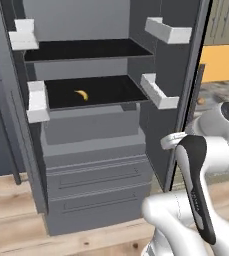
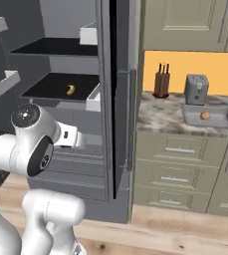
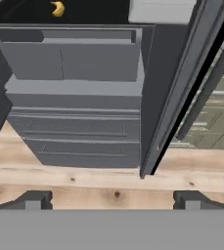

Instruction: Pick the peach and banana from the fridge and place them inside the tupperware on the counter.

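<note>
The fridge (image 1: 96, 165) stands open, and the small yellow banana (image 1: 81, 94) lies alone on its second black shelf. That banana (image 2: 70, 89) also shows from the right, and sits at the top edge of the hand view as banana (image 3: 57, 8). My gripper (image 3: 112, 200) is open with nothing between its fingertips (image 3: 33, 200). It hangs in front of the open fridge, a little higher than the banana's shelf. The peach (image 2: 204, 115) lies inside the grey tupperware (image 2: 222, 119) on the counter (image 2: 160, 114).
White door bins (image 1: 158, 91) stick out from the open right door, whose edge (image 2: 114, 99) stands between the fridge and the counter. A toaster (image 2: 196, 88) and a knife block (image 2: 161, 82) stand behind the tupperware. Wooden floor (image 3: 108, 176) lies below.
</note>
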{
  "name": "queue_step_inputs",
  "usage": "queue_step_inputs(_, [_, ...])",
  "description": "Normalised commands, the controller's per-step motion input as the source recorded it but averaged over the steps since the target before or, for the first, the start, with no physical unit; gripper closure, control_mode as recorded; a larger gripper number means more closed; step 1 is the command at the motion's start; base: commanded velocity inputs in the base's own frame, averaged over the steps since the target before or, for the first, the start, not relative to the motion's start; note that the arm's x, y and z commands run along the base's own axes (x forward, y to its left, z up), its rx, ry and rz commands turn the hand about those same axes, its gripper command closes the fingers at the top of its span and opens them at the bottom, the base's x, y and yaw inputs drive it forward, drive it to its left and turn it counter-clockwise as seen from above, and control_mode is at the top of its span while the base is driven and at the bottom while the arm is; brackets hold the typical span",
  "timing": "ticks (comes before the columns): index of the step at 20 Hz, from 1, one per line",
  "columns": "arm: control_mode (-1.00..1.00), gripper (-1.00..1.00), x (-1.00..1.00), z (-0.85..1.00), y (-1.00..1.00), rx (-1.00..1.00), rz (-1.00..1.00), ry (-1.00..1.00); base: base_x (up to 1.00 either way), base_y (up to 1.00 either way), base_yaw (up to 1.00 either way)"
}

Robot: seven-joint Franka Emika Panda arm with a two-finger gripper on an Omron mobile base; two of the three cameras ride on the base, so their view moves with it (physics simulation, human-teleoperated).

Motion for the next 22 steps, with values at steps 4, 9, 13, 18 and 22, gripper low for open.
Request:
queue_step_inputs(4, [1.0, -1.0, 0.0, 0.0, 0.0, 0.0, 0.0, 0.0, 0.04, 0.95, 0.0])
queue_step_inputs(9, [1.0, -1.0, 0.0, 0.0, 0.0, 0.0, 0.0, 0.0, 0.21, 0.32, 0.0])
queue_step_inputs(13, [1.0, -1.0, 0.0, 0.0, 0.0, 0.0, 0.0, 0.0, 0.43, -0.03, 0.0])
queue_step_inputs(18, [1.0, -1.0, 0.0, 0.0, 0.0, 0.0, 0.0, 0.0, 0.81, -0.04, 0.0])
queue_step_inputs(22, [1.0, -1.0, 0.0, 0.0, 0.0, 0.0, 0.0, 0.0, 0.85, 0.0, 0.0])
